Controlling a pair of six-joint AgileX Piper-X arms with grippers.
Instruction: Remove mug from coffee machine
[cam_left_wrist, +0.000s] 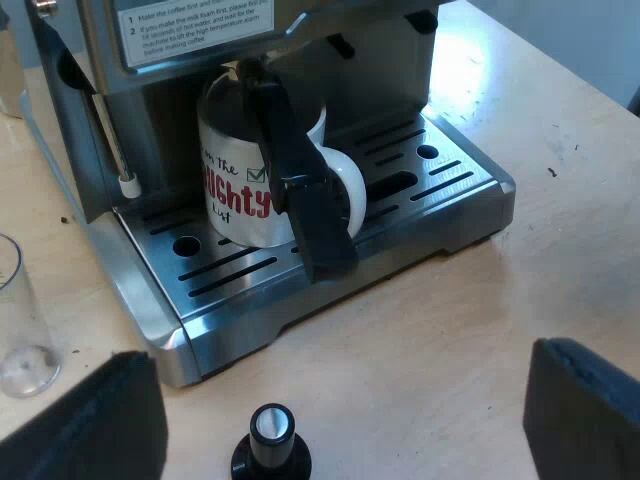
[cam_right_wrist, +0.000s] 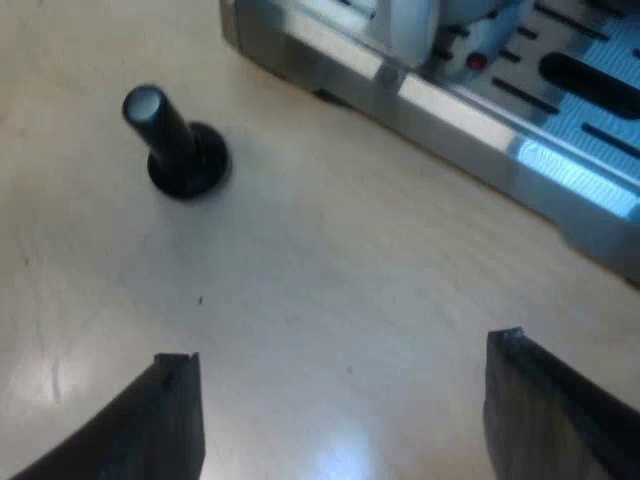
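Though wide open, left claw (cam_left_wrist: 340, 385) — well apart from mug (cam_left_wrist: 240, 190).

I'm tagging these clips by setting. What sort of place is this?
Probably a coffee-making bench; home or lab, I cannot tell. A stainless-steel espresso machine holds a white printed mug on its tray, with a black-knobbed tamper and a clear measuring glass on a pale wooden table.

The white mug (cam_left_wrist: 240, 195) reads "on the" in dark script beside a ticked box, then red capitals ending "GHTY". A label (cam_left_wrist: 198, 24) on the espresso machine (cam_left_wrist: 462, 182) carries instructions numbered 1 and 2, the second beginning "If you make the milk foam first"
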